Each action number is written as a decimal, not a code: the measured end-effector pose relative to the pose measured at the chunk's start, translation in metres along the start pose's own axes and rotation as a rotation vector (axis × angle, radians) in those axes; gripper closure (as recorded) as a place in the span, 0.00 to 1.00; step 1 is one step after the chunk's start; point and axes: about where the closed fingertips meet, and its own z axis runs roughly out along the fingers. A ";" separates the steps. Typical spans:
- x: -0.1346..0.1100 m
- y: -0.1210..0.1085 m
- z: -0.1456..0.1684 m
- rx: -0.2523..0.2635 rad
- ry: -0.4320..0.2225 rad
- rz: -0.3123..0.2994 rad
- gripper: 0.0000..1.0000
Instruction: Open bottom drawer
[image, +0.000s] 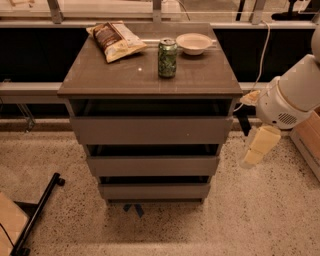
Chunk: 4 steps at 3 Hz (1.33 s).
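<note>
The bottom drawer (155, 191) is the lowest and narrowest of three grey-brown handleless fronts on a small cabinet (125, 75). Its front sits roughly in line with the stepped fronts above, with a dark gap over it. The middle drawer (152, 166) and the top drawer (150, 131) are above it. My gripper (257, 149) hangs from the white arm (290, 97) to the right of the cabinet, a little above the height of the cabinet top. It points down and touches no drawer.
On the cabinet top stand a green can (167, 58), a chip bag (116, 40) and a white bowl (194, 43). A black bar (37, 215) lies on the floor at the left. A brown box (307, 145) is at the right edge. A white cable (260, 55) hangs behind the arm.
</note>
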 end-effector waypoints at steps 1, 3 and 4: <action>0.004 0.009 0.014 -0.029 0.050 0.030 0.00; 0.039 0.010 0.119 -0.087 -0.054 0.015 0.00; 0.062 -0.013 0.152 -0.065 -0.118 0.048 0.00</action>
